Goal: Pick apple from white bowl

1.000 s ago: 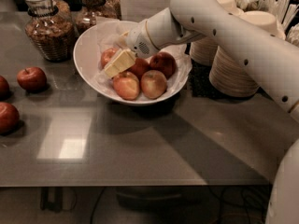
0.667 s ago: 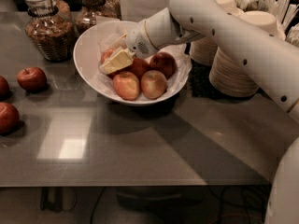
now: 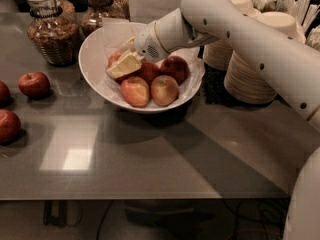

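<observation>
The round bright red apple [image 3: 149, 73] lies in the middle of the wide shallow white bowl [image 3: 90, 60], on the crinkled white paper lining [image 3: 114, 33] and packed in among the other fruit. Two paler yellow-and-red apples [image 3: 135, 91] sit at the bowl's near side, and a darker red apple [image 3: 175, 68] sits toward its right rim. The cream-coloured gripper [image 3: 125, 64] is down inside the bowl on the left of the pile, right against the bright red apple. The claw is closing, but whether it is pinching anything cannot be told from here. The thick white robot arm [image 3: 240, 30] reaches over the bowl's far right rim from the right. The bowl stands on a grey, glossy table [image 3: 150, 156]. Left of the bowl, well apart from it, three loose dark red apples [image 3: 34, 84] rest on the tabletop. Behind the bowl's left side stands a glass jar of brown pieces [image 3: 50, 29], and to the bowl's right rise stacks of small beige paper bowls [image 3: 250, 76].
</observation>
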`<action>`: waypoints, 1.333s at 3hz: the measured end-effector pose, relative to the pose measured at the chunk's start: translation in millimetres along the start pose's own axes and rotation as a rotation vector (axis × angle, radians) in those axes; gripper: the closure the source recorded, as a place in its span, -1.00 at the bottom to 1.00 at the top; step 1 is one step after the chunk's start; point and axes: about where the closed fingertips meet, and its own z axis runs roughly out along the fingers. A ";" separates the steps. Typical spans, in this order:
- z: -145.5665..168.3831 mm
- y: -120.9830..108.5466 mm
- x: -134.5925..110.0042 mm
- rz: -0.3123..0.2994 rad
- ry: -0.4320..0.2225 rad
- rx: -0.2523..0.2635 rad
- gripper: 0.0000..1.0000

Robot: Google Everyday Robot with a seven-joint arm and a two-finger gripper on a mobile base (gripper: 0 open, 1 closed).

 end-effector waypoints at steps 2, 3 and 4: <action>0.1 0.7 -0.3 -0.001 0.000 -0.002 1.00; -9.5 6.5 -22.3 -0.049 -0.021 -0.022 1.00; -33.7 12.8 -64.4 -0.153 -0.048 -0.036 1.00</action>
